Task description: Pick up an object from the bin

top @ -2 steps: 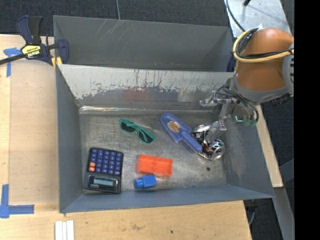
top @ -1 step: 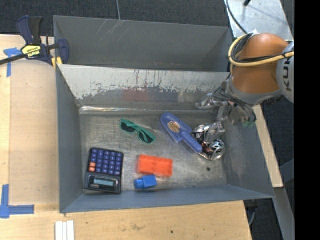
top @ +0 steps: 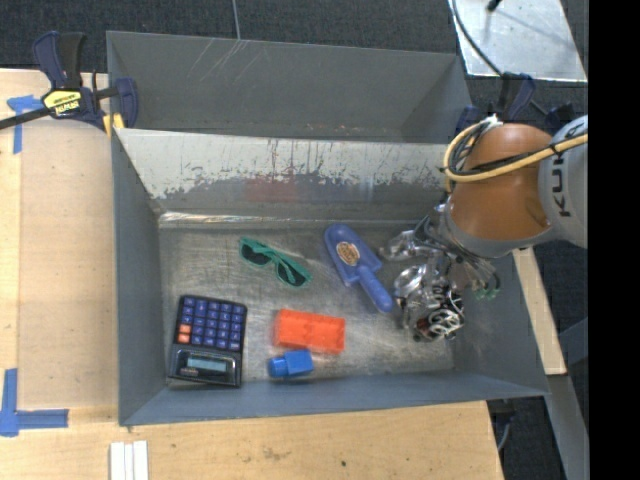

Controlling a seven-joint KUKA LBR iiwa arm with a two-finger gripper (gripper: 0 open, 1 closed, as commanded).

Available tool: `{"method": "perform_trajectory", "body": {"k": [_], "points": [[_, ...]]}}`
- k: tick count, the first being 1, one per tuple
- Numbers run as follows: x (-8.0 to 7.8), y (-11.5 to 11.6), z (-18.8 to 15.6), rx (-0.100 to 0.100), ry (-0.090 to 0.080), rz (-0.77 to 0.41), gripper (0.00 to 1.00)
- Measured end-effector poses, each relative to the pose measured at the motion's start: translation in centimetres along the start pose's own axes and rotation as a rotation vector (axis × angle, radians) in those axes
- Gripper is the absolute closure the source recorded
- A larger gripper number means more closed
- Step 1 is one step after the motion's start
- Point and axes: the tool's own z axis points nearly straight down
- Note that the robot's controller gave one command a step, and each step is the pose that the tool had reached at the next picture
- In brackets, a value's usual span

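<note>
- Arm enters from the right. Its rounded orange cover [top: 500,193] sits above the bin's right end, with a yellow cable [top: 462,148] looped over the cover's top.
- The claw [top: 432,313] is low inside the grey bin [top: 138,298], at the right end of the floor and close to the right wall.
- Claw state: cannot tell. The metal parts read as one cluttered cluster from this angle.
- There are small red, white and black bits at the lower tip of that cluster. I can't say whether they are claw hardware or a loose item.
- Nearest thing is the blue scoop-like tool [top: 355,265]. It has a broad head with a round tan mark, and its handle runs diagonally down to the right.
- The handle end lies just beside the claw's left side. Contact can't be confirmed, and nothing is visibly gripped.
- The tool lies flat on the bin floor, right of centre.
- The green sunglasses [top: 275,261] lie left of the tool's head, toward the back of the floor and well apart from the claw.
- The orange block [top: 310,330] is at centre front, lying flat between the calculator and the claw.
- A small blue piece [top: 291,365] sits just in front of the orange block, near the front wall.
- The blue-keyed calculator [top: 209,340] is in the front left corner, face up with its display toward the front wall.
- All items are spread out singly, not heaped.
</note>
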Motion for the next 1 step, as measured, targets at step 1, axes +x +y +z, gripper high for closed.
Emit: {"method": "perform_trajectory", "body": {"k": [1], "points": [[-2.52, -2.26, 0.12, 0.002, -0.007, -0.103, 1.0]]}}
